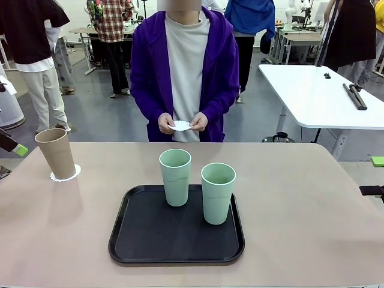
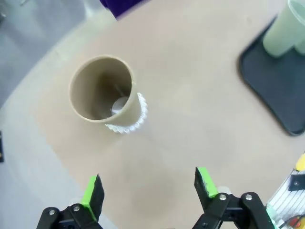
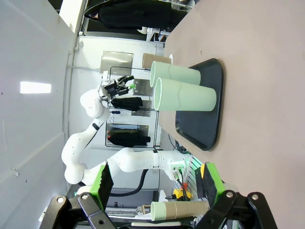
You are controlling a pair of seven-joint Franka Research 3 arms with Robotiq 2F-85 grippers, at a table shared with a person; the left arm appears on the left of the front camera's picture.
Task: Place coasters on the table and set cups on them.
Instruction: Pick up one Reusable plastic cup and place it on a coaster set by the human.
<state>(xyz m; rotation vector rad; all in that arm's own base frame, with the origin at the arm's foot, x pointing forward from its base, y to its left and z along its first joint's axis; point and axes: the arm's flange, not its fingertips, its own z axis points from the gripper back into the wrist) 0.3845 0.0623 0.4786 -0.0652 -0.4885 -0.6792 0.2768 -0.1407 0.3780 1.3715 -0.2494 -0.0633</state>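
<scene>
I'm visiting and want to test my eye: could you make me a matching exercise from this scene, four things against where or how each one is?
Things:
1. tan-brown plastic tumbler
2. pale mint green plastic tumbler nearer the person
3. loose round white paper doily
4. robot's left gripper

Places or states:
A. held in the person's hands
B. open, above the beige tabletop
C. standing on a lacy white paper coaster
D. standing on the black rounded tray

Pairs: 1-C, 2-D, 3-A, 4-B.
</scene>
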